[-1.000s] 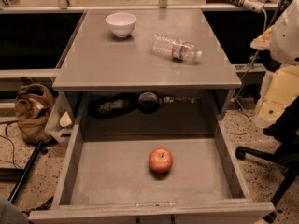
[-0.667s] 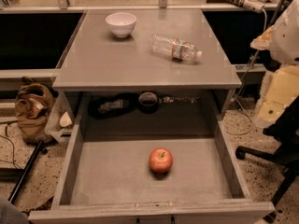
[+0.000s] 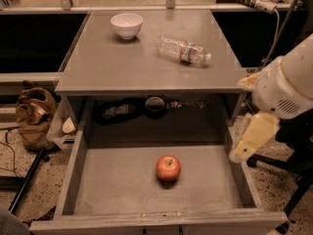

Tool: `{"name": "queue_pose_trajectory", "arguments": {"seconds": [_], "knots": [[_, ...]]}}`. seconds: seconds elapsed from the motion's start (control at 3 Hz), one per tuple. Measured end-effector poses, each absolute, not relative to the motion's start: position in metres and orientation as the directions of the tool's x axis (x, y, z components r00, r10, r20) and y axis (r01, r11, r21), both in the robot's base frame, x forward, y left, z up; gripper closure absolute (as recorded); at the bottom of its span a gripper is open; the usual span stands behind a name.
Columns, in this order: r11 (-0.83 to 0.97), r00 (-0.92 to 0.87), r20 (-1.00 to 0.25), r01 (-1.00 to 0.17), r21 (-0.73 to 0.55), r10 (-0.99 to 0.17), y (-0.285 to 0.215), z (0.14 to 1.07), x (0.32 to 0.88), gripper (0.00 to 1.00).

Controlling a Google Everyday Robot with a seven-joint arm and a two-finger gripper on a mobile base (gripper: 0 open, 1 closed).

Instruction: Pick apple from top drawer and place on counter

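The red apple (image 3: 168,168) lies on the grey floor of the open top drawer (image 3: 122,185), a little right of its middle and near the front. The grey counter (image 3: 132,67) is above and behind it. My arm's white housing (image 3: 286,87) is at the right edge, outside the drawer. Its cream-coloured end, the gripper (image 3: 253,137), hangs just beyond the drawer's right wall, right of the apple, apart from it and holding nothing I can see.
A white bowl (image 3: 126,25) stands at the counter's back left. A clear plastic bottle (image 3: 182,50) lies on its side at the back right. Dark items (image 3: 155,106) sit in the cavity behind the drawer. A brown bag (image 3: 34,116) is on the floor at the left.
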State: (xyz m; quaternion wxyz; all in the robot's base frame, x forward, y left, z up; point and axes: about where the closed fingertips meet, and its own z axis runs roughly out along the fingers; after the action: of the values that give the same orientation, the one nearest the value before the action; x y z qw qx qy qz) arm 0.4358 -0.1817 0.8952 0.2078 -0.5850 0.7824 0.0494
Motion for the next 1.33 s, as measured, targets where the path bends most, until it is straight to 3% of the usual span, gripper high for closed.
{"name": "queue_pose_trajectory", "arguments": {"seconds": [0.33,1.0,1.33], "knots": [[0.339,-0.233,-0.466,-0.927,-0.158,-0.853,-0.156,0.86,0.442,0.0],[0.329,-0.228,-0.477,-0.934,-0.139,-0.849,-0.145,0.85,0.445,0.0],[0.308,-0.223,-0.497,-0.946,-0.096,-0.839,-0.114,0.819,0.463,0.0]]}}
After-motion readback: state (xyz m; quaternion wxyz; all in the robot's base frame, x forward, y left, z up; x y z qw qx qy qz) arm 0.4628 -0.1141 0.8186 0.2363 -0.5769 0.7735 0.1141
